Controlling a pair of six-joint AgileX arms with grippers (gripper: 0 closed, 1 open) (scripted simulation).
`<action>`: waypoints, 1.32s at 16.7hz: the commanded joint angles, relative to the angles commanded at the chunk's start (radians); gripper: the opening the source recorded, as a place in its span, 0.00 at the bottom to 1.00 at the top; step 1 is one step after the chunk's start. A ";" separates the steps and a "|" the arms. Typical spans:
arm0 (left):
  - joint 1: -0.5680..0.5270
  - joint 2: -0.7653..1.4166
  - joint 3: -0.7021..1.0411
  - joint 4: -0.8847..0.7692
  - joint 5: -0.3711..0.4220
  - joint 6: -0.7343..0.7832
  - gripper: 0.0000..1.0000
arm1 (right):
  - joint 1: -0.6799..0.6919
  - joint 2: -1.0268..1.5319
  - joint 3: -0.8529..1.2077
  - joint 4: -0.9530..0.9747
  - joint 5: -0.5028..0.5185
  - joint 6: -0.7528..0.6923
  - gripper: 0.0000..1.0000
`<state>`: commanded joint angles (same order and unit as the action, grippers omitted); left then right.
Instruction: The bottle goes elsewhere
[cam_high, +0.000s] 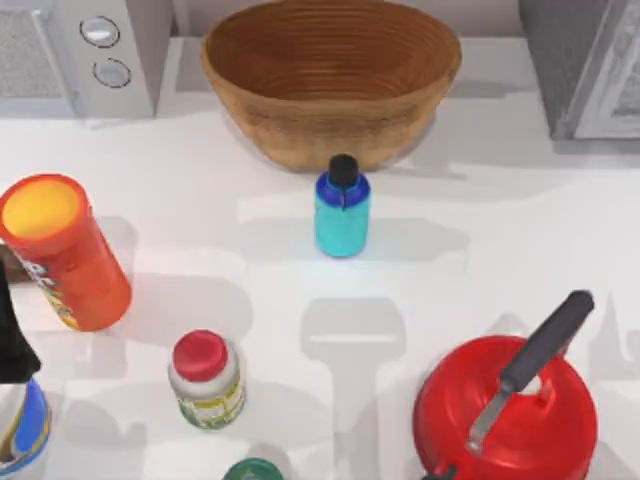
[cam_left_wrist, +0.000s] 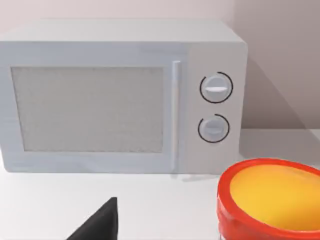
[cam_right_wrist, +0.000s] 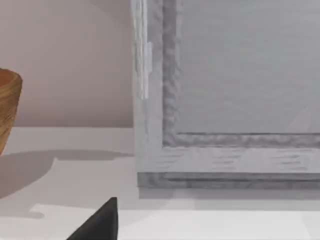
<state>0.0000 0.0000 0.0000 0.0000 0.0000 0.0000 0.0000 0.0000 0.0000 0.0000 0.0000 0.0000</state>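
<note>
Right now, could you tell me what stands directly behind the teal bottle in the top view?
The wicker bowl stands right behind the bottle, whose black cap overlaps the bowl's lower wall. The bowl's visible inside looks empty. Whether bottle and bowl touch cannot be told.

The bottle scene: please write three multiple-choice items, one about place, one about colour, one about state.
1. The bottle stands
A. just in front of the wicker bowl
B. inside the bowl
C. beside the red kettle

2. The bottle's cap is
A. red
B. yellow
C. black

3. The bottle is
A. lying on its side
B. upright, free on the table
C. held in a gripper

Answers: 1 A, it stands on the table below the bowl's rim in the top view; 2 C, dark cap above the blue shoulder; 3 B, nothing touches it.
</note>
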 joint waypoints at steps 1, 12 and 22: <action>0.000 0.000 0.000 0.000 0.000 0.000 1.00 | 0.000 0.000 0.000 0.000 0.000 0.000 1.00; 0.000 0.000 0.000 0.000 0.000 0.000 1.00 | 0.227 0.576 0.356 0.116 -0.121 -0.102 1.00; 0.000 0.000 0.000 0.000 0.000 0.000 1.00 | 0.489 1.560 0.768 0.268 -0.176 -0.121 1.00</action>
<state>0.0000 0.0000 0.0000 0.0000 0.0000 0.0000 0.4888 1.5596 0.7682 0.2679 -0.1757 -0.1206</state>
